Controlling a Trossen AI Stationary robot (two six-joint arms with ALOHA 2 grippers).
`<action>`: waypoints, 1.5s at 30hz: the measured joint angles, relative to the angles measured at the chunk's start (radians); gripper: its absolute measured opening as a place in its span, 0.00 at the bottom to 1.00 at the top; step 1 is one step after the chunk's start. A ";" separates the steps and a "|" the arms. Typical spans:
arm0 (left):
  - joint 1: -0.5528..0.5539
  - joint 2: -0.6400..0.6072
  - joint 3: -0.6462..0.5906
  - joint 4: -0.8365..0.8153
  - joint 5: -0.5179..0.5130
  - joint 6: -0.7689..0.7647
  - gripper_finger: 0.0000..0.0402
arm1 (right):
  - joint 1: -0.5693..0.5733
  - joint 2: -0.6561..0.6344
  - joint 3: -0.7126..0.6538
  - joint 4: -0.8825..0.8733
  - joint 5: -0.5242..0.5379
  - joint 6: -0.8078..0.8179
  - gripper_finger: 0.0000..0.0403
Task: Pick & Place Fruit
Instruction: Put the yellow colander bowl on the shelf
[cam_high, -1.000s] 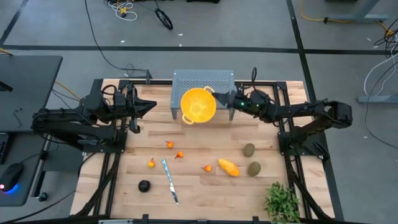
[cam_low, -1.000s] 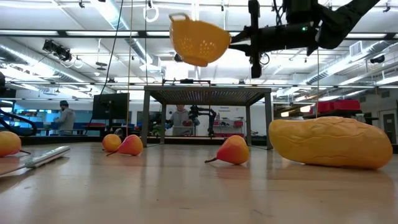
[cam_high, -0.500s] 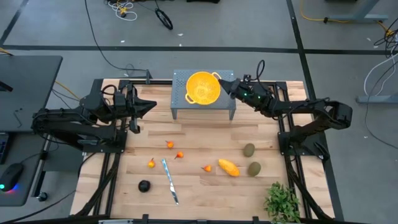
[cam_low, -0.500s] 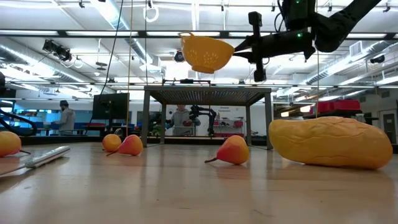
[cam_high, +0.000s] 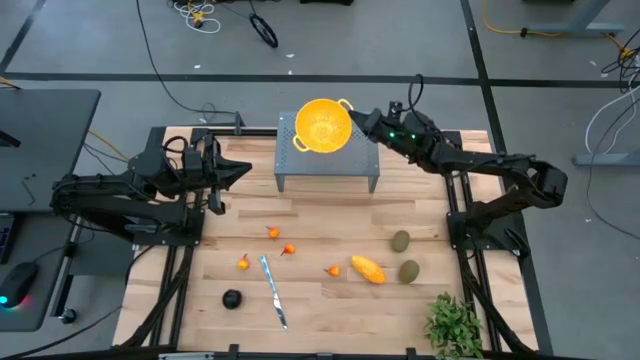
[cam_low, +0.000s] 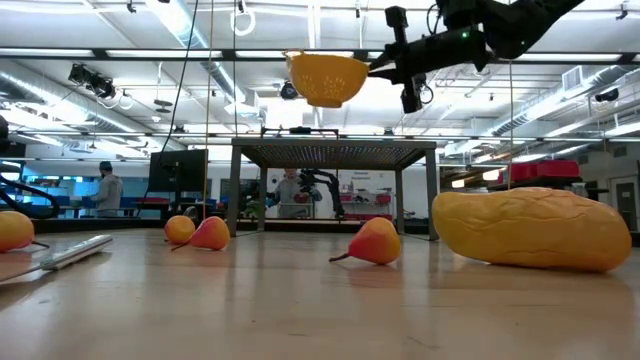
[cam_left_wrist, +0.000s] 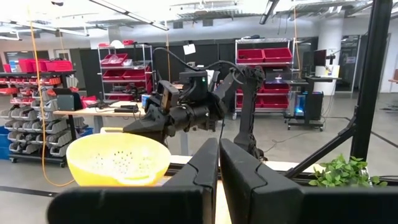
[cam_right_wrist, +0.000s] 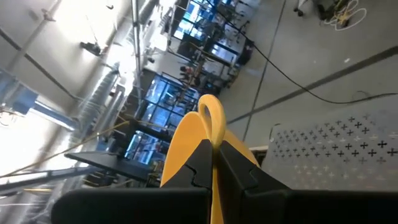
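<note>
**Colander held high over the rack, fruit spread on the near table**

High view: The right pincer (cam_high: 358, 121) is clamped on the loop handle of a yellow colander (cam_high: 322, 125) at upper centre of the frame, above the back edge of a grey perforated rack (cam_high: 340, 168). The left pincer (cam_high: 243, 168) sits closed at the left of the table (cam_high: 310, 215), well apart from the colander. The fruit lies in the lower half of the frame: 4 tiny orange-red pieces (cam_high: 272, 232), a yellow-orange oblong (cam_high: 367, 269), 2 olive-green ovals (cam_high: 400, 240) right of centre, and a dark round one (cam_high: 232, 298) at lower left. A silver knife (cam_high: 273, 291) lies between the dark fruit and the small ones. A leafy plant (cam_high: 455, 325) fills the lower right corner. The middle band of boards between rack and fruit is bare.

Low view: The colander (cam_low: 327, 78) hangs at top centre, clear above the rack (cam_low: 334, 152), with open air between them. The oblong (cam_low: 530, 228) fills the right side; small orange-red fruits (cam_low: 374, 241) rest further back, the knife (cam_low: 73, 252) at left.

Left wrist view: Its own fingers (cam_left_wrist: 202, 171) meet at bottom centre; the colander (cam_left_wrist: 118, 160) shows at lower left, the plant (cam_left_wrist: 345, 172) at lower right.

Right wrist view: The dark fingers (cam_right_wrist: 200, 165) pinch the colander's yellow loop handle; the rack top (cam_right_wrist: 339, 148) lies at right.
</note>
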 joint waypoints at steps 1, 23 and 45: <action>0.000 0.000 0.000 0.000 0.000 0.003 0.05 | -0.002 0.000 -0.001 -0.010 0.000 0.008 0.02; 0.000 0.000 0.000 0.000 0.000 -0.009 0.05 | -0.020 0.023 -0.035 -0.163 0.134 0.102 0.02; 0.000 0.000 0.000 0.000 0.000 -0.009 0.05 | -0.020 0.050 -0.036 -0.141 0.131 0.136 0.02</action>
